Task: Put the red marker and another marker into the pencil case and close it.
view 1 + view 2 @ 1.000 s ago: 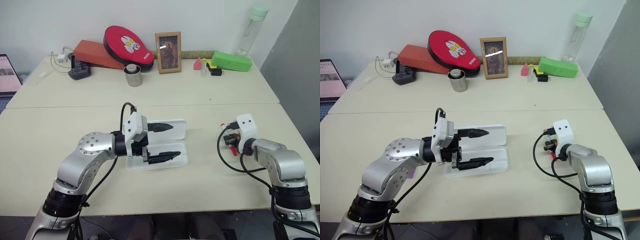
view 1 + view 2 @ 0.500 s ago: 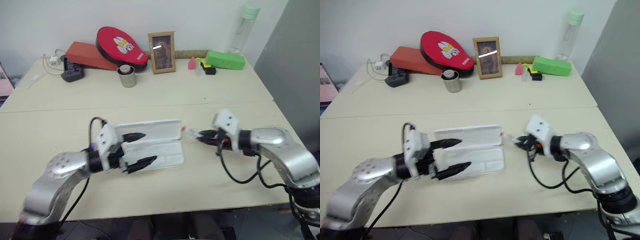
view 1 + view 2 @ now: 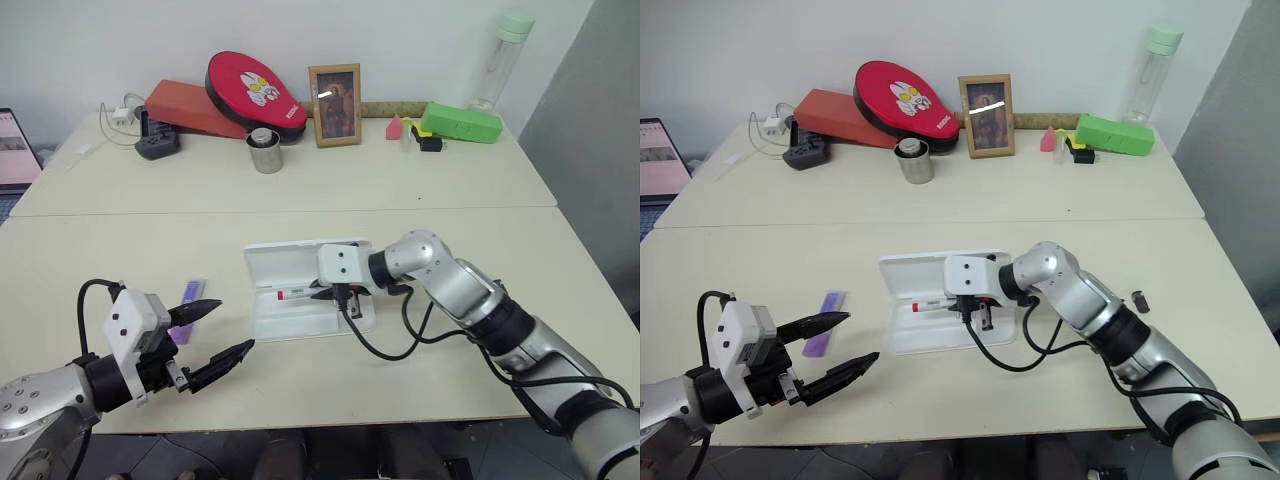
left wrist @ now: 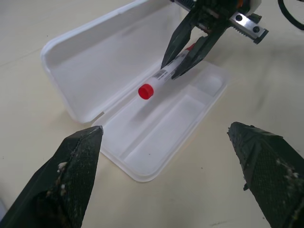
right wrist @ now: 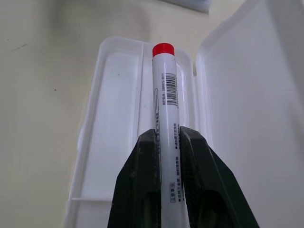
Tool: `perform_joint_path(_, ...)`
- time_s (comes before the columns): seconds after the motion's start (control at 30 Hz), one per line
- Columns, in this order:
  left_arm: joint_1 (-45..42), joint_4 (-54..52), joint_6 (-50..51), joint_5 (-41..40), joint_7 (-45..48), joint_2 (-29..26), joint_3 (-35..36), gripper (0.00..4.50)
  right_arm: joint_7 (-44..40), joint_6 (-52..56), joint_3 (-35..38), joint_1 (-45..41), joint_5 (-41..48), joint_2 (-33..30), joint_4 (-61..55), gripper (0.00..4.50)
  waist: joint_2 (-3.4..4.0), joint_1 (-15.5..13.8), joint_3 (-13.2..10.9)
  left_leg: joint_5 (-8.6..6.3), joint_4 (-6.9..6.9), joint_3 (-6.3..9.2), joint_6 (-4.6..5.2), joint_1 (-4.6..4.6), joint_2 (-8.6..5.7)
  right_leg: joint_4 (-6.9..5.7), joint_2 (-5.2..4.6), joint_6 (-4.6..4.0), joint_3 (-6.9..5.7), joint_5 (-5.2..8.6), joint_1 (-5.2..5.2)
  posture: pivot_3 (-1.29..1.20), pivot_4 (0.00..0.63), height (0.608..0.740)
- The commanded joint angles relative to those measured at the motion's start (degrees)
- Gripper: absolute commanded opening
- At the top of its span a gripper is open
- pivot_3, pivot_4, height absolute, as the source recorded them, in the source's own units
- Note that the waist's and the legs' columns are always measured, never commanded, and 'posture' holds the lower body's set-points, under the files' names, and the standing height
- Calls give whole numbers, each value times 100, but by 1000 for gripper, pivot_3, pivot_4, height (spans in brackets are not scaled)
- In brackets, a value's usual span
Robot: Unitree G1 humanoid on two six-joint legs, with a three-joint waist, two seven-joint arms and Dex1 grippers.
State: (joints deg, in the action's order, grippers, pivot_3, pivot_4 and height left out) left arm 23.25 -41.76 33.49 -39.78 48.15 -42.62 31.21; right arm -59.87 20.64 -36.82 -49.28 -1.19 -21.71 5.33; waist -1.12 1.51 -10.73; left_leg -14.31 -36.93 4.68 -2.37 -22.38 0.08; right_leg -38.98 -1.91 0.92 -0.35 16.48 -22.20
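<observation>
- Right end effector [image 3: 318, 294] clamped on the red marker [image 3: 297, 295], gripping the white barrel about mid-length, red end pointing out ahead over the open pencil case [image 3: 262, 325].
- Marker hangs above the tray, roughly level; not yet laid in.
- Left end effector [image 3: 212, 337] spread wide, holding nothing, low over the worktop [image 3: 420, 215] just beside the case's near corner.
- Purple marker [image 3: 187, 296] lies flat on the worktop, near the left end effector, apart from the case.
- Handling, my judgement: both markers light, rigid, smooth plastic; round barrel may roll or slip, so pinch mid-barrel across the width.
- Case looks thin and light, likely to skid when pushed; steady the tray and press the lid's free edge to close.
</observation>
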Motion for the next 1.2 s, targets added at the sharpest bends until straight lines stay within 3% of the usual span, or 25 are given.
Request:
perform_joint_path(0.03,84,-316,0,-146,-120,-4,206,4500,-83,-346,29,-199,-205,148,363,257,0,3,0,0,0,0,0,0,0,0,0,0,0,0,0,0,150,740)
perform_joint_path(0.27,56,-379,54,-233,-255,-55,179,4500,-256,-364,105,-150,-308,243,454,257,1,14,-1,0,2,-1,0,0,0,-2,1,-1,0,0,-2,0,150,740)
perform_joint_path(0.33,17,-378,71,-231,-286,-66,139,4500,-278,-308,135,-134,-318,255,431,962,1,14,-1,0,2,-1,0,0,0,-2,1,-1,0,0,-2,0,150,740)
perform_joint_path(0.63,-243,-173,141,-142,-348,-76,-72,4500,-381,55,426,-54,-83,270,-34,3115,2,15,-1,0,3,-2,0,0,-1,-2,1,-1,0,0,-3,0,150,740)
perform_joint_path(0.83,-437,128,499,-413,-1125,342,99,4500,-761,1192,1221,432,1226,166,-1516,4440,2,10,-1,-1,4,4,1,0,1,-2,1,-1,-2,0,-2,0,150,740)
perform_joint_path(1.0,-406,322,740,-168,-1916,658,135,4500,-804,2111,1951,771,2215,-204,-2430,4440,0,3,0,-1,2,7,1,-2,-3,-1,-8,0,-3,-1,0,0,150,740)
perform_joint_path(1.2,-901,1078,1068,512,-3326,1058,45,4500,-587,2475,2381,975,2573,-682,-2641,4440,0,2,0,-1,3,6,2,3,-9,-4,-6,0,-6,0,2,0,150,740)
